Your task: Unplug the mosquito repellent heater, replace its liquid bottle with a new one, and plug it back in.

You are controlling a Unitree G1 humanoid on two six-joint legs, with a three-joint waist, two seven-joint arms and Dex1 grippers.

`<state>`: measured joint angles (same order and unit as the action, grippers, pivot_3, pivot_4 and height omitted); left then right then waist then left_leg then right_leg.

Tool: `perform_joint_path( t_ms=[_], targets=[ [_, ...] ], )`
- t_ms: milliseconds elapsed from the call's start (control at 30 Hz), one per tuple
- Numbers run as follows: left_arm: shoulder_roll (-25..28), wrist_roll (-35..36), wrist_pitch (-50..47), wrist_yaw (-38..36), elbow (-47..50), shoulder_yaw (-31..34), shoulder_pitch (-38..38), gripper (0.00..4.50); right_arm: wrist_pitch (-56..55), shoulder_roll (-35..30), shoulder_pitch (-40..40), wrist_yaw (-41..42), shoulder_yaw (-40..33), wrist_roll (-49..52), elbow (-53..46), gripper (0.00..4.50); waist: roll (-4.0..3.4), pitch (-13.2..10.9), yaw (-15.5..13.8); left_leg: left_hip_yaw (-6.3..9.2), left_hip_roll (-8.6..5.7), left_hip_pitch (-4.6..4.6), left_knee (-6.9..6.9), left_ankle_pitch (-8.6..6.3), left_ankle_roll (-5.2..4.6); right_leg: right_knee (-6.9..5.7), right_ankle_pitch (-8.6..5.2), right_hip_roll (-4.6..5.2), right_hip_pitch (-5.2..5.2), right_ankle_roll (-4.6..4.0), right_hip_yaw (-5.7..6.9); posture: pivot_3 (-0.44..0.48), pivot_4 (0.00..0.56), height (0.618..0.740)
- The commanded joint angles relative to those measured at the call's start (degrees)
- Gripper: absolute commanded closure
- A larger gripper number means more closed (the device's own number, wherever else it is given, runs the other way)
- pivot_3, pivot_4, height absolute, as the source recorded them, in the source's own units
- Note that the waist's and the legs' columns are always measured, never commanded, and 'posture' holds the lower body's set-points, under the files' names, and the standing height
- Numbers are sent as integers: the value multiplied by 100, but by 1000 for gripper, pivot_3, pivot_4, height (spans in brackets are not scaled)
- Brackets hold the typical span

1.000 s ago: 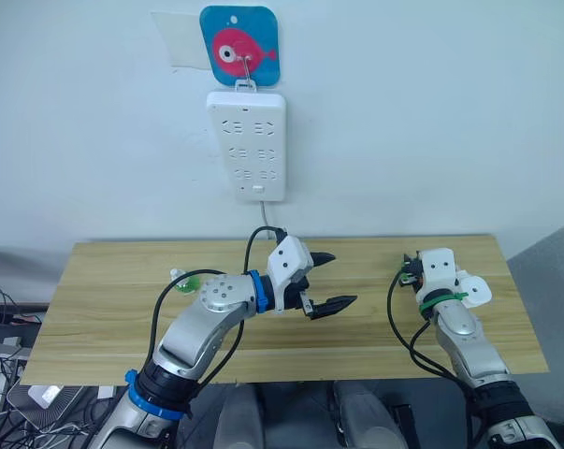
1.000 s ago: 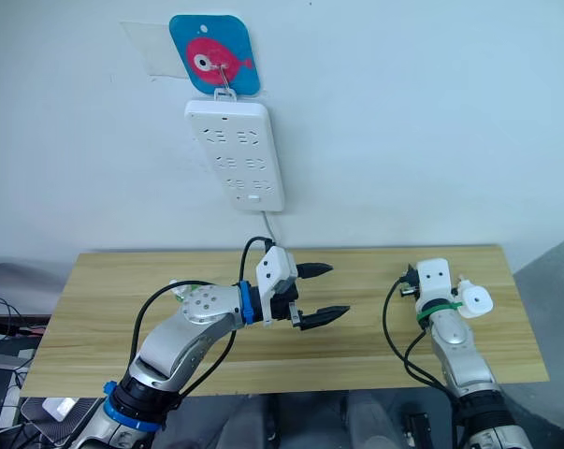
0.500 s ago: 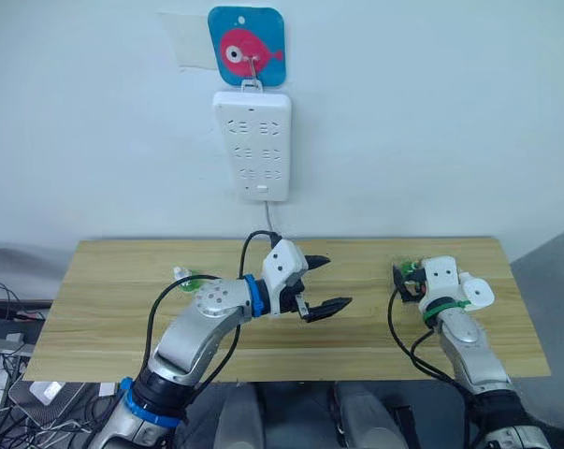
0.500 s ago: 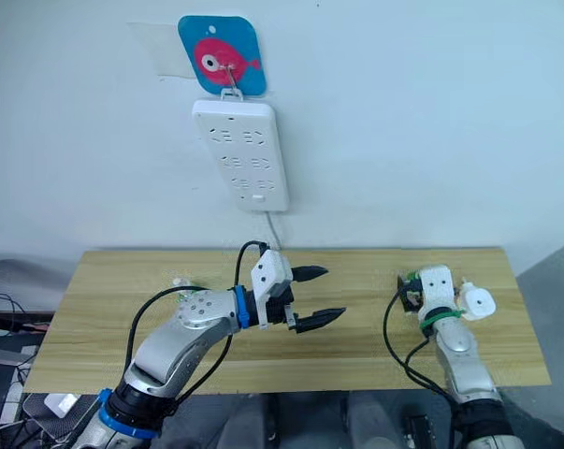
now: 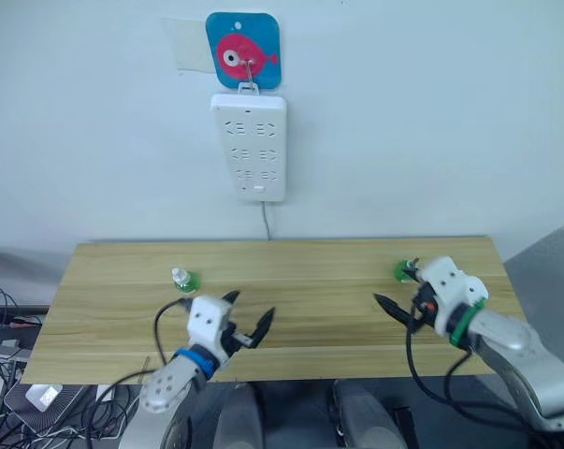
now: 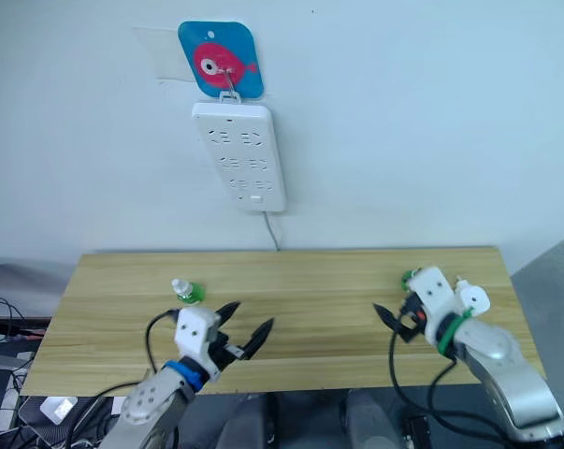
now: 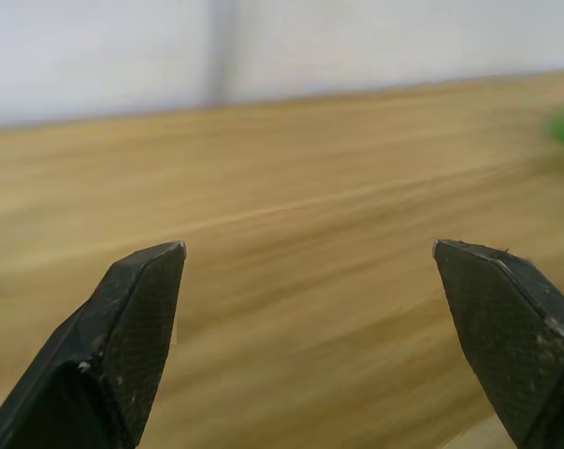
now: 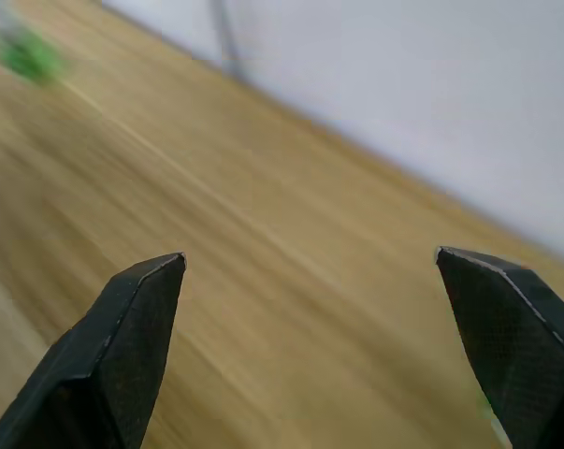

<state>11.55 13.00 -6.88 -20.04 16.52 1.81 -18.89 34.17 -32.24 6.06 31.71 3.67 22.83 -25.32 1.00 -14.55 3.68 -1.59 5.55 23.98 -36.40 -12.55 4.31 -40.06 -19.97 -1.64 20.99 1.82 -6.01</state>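
Wooden surface point(image 5: 291, 281) by a white wall. Left gripper point(image 5: 247, 318) is spread apart, holding nothing; the new one point(image 5: 181, 279) stands just past it, to its left. Right gripper, also spread, has the mosquito repellent heater point(image 6: 470, 299) just behind it.

A white-capped green bottle point(image 5: 181, 279), white strip point(image 5: 250, 146), blue-and-pink fish sign point(image 5: 243, 50) and tan wood table point(image 5: 310, 281) are seen.

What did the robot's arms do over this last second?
The left arm pulled back toward the robot. The left end effector, earlier raised over mid-table, now sits low at the near edge, open. The right end effector swung inward, also open. The white-capped green bottle, power strip and table stayed put.
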Motion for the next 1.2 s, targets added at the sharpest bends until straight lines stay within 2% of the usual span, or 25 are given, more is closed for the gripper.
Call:
perform_joint_path(
  t_ms=[33,133,200,333,467,800,1200],
  targets=[
    [-334,-194,780,633,-328,519,-279,0,562,359,977,460,534,563,-197,31,11,-6,-26,-1,-1,0,-2,0,0,0,0,0,-2,0,-1,-31,263,740],
    [-472,-382,1271,884,-816,724,-263,0,483,331,1555,1195,997,634,-158,31,21,-7,-94,-7,-6,5,-2,-1,-1,4,2,2,6,1,-8,-12,267,740],
    [-536,-263,1466,922,-1217,868,-9,0,253,236,1799,1636,1138,601,-14,31,25,-8,-218,2,-3,19,-1,-2,-1,17,1,3,7,-2,13,6,276,740],
    [-558,-181,1944,933,-2096,1091,552,0,-26,162,2119,2058,1283,408,348,31,34,-14,-351,2,-1,52,-1,-5,-5,25,0,8,36,-3,26,19,288,740],
    [-459,-208,2374,768,-2963,1121,1115,0,16,292,2328,2023,1247,343,557,31,35,-23,-350,1,-1,48,-4,-5,-6,16,1,9,32,-4,24,14,305,740],
    [-74,-319,3238,647,-5239,1270,2454,0,646,273,2281,1747,1045,452,238,31,38,-73,-342,2,3,49,-3,-5,-4,16,1,8,34,-4,27,-25,328,740],
    [166,-309,3819,299,-6986,1272,3598,0,979,293,2450,1591,900,466,216,31,38,-100,-278,-1,3,49,-1,7,16,17,0,7,35,-3,29,-46,326,740]
  ],
)
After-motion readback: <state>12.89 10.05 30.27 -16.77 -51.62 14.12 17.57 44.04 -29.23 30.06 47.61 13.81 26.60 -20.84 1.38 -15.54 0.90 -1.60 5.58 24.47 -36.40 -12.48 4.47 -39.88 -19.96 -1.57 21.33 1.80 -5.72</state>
